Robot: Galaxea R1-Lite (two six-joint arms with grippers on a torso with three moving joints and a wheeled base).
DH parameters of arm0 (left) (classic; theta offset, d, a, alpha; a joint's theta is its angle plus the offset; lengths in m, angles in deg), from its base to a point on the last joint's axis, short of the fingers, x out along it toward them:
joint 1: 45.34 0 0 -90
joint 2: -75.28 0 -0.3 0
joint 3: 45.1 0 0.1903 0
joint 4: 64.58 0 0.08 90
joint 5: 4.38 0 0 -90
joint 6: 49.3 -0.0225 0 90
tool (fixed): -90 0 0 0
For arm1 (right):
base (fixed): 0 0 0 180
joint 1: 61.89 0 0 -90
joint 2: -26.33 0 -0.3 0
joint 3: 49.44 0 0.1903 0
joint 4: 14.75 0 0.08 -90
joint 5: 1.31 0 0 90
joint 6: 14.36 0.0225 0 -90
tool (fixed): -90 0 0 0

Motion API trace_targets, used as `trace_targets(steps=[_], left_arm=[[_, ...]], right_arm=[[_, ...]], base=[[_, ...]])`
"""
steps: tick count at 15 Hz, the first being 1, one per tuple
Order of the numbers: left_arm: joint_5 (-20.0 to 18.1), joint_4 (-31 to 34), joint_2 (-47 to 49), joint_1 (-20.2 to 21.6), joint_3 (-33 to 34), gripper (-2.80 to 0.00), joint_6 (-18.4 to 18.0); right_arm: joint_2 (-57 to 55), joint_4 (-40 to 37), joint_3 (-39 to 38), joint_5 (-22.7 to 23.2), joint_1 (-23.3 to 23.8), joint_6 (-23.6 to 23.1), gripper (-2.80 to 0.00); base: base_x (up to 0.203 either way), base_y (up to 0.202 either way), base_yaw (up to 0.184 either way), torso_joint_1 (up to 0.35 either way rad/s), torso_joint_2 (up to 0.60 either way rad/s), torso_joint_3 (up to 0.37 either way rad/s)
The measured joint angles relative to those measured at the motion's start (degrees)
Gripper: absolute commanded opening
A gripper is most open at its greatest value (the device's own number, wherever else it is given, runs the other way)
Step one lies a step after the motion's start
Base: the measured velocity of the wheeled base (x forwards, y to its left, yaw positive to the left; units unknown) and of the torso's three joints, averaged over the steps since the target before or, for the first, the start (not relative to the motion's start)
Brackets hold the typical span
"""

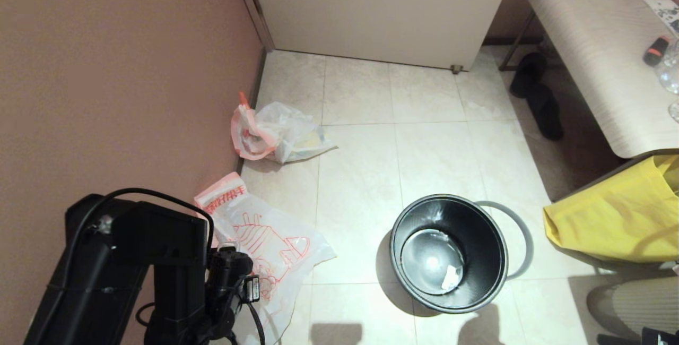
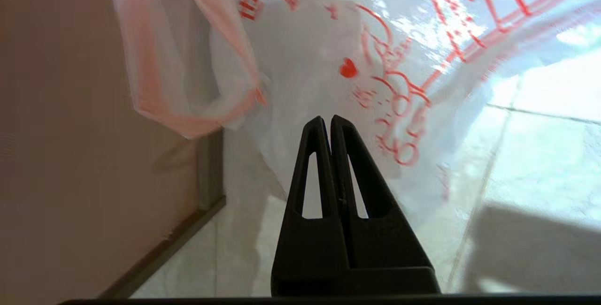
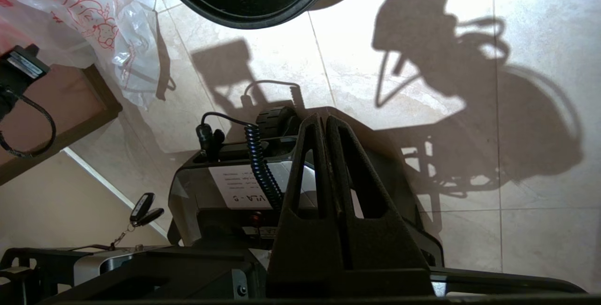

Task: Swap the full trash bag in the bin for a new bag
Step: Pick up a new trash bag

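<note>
Step in hand: as the bin stands unlined at lower centre, the new bag is to be picked up; the left gripper, jaws pressed together on nothing, must be opened first and closed on a pink handle.
Right gripper: parked high, jaws together, nothing held.
Full bag: set by the wall, upper left.
Materials: bags thin, crinkled, slippery film; bin round, glossy, rigid; grey ring loose beside it.

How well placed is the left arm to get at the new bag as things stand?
Probably well: the left gripper, fingers shut, points straight at the new bag lying by the wall, with nothing between them. It would need to open first.
</note>
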Motion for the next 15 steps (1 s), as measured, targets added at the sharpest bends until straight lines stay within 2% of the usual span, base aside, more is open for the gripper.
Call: trace_targets(steps=[1, 2, 3, 7, 10, 15], left_arm=[[0.2, 0.1, -0.1, 1.3, -0.5, -2.8, -1.0], [0.4, 0.0, -0.1, 2.6, -1.0, -2.07, -2.3], [0.5, 0.1, -0.1, 4.2, -1.3, 0.0, -3.5], [-0.8, -0.9, 0.9, 9.3, -1.7, 0.0, -8.1], [-3.9, -4.1, 2.7, 10.0, -1.8, 0.0, -10.2], [-5.5, -10.3, 5.0, 9.4, -0.1, 0.0, -13.1]], right_arm=[[0.0, 0.1, -0.1, 0.0, 0.0, 0.0, -2.8], [0.0, 0.1, -0.1, 0.0, 0.0, 0.0, -2.8], [0.0, 0.1, -0.3, 0.0, 0.0, 0.1, -2.8], [-0.1, 0.3, -0.3, 0.0, 0.0, 0.0, -2.8], [-0.1, 0.1, -0.1, -0.1, 0.0, 0.0, -2.8], [-0.3, 0.2, 0.2, 0.0, 0.0, 0.0, -2.8]], base=[[0.0, 0.0, 0.0, 0.0, 0.0, 0.0], [0.0, 0.0, 0.0, 0.0, 0.0, 0.0], [0.0, 0.0, 0.0, 0.0, 0.0, 0.0], [0.0, 0.0, 0.0, 0.0, 0.0, 0.0], [0.0, 0.0, 0.0, 0.0, 0.0, 0.0], [0.0, 0.0, 0.0, 0.0, 0.0, 0.0]])
